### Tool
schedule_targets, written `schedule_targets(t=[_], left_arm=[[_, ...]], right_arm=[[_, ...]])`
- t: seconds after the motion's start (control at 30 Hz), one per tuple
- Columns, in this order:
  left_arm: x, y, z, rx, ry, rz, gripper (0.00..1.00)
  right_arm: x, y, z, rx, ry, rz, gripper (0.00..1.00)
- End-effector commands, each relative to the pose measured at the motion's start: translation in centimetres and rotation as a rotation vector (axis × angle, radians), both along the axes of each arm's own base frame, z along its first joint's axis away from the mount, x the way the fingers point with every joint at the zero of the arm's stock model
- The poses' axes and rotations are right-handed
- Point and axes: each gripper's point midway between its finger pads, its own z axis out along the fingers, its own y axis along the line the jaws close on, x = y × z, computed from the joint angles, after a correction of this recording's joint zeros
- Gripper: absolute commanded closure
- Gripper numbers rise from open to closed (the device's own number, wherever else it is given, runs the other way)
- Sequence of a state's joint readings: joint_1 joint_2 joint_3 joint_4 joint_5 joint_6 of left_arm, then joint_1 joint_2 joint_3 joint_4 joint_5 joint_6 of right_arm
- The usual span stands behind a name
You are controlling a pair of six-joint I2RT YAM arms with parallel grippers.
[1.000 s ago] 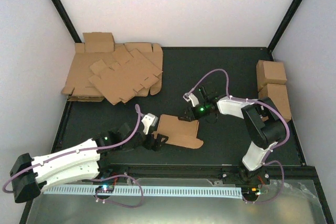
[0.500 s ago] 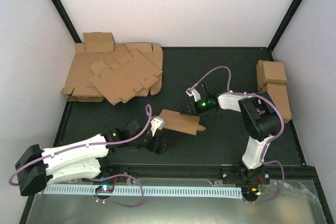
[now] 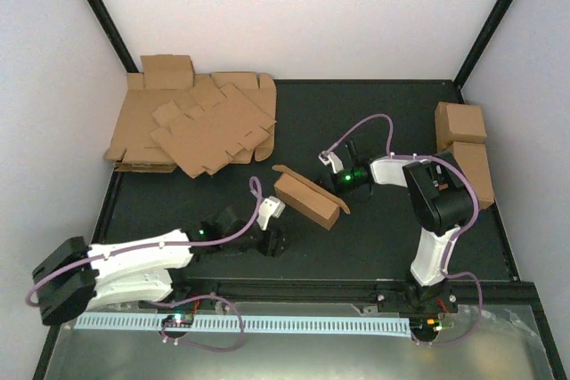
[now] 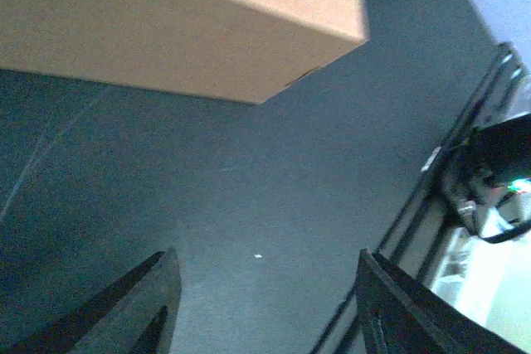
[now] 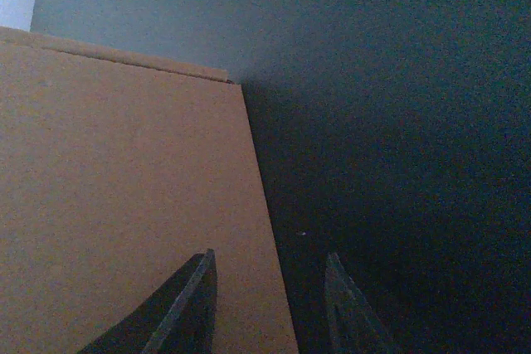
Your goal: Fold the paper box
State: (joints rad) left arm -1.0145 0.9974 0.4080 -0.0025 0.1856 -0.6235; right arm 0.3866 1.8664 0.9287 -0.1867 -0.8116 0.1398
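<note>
The table's (image 3: 383, 113) far left corner is blocked by a heap of cardboard sheets (image 3: 191, 126), its right edge by two cardboard blocks (image 3: 460, 122). Passage is left across the far middle; the centre is occupied by the paper box (image 3: 307, 199).

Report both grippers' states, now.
Left gripper: open, nothing between its fingers; the paper box lies ahead of it.
Right gripper: open, fingers apart over the paper box's edge, no grip visible.
</note>
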Motion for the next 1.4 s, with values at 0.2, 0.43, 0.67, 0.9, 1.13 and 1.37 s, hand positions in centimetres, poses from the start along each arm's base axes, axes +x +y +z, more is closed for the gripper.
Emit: schedule_targets(t=[0.2, 0.43, 0.67, 0.9, 1.13, 1.37], left_arm=[[3.7, -1.0, 1.2, -0.083, -0.093, 0.1, 0.47], [6.2, 3.2, 1.9, -0.105, -0.106, 0.19, 0.41], [8.5, 6.5, 1.2, -0.075, -0.084, 0.28, 0.37], [10.9, 9.3, 0.8, -0.091, -0.035, 0.382, 0.37], [12.7, 11.9, -1.3, -0.077, 0.074, 0.5, 0.39], [13.3, 10.9, -2.8, -0.077, 0.161, 0.471, 0.41]], right_arm=[[1.2, -0.2, 1.2, -0.027, -0.045, -0.027, 0.6], [4.0, -3.7, 3.7, -0.15, -0.172, -0.227, 0.56], [4.2, -6.9, 8.9, -0.205, -0.304, -0.359, 0.52], [0.6, -9.3, 12.4, -0.197, -0.382, -0.45, 0.47], [-4.6, -12.5, 12.4, -0.186, -0.371, -0.583, 0.45], [-7.6, -13.1, 10.1, -0.097, -0.273, -0.672, 0.46]])
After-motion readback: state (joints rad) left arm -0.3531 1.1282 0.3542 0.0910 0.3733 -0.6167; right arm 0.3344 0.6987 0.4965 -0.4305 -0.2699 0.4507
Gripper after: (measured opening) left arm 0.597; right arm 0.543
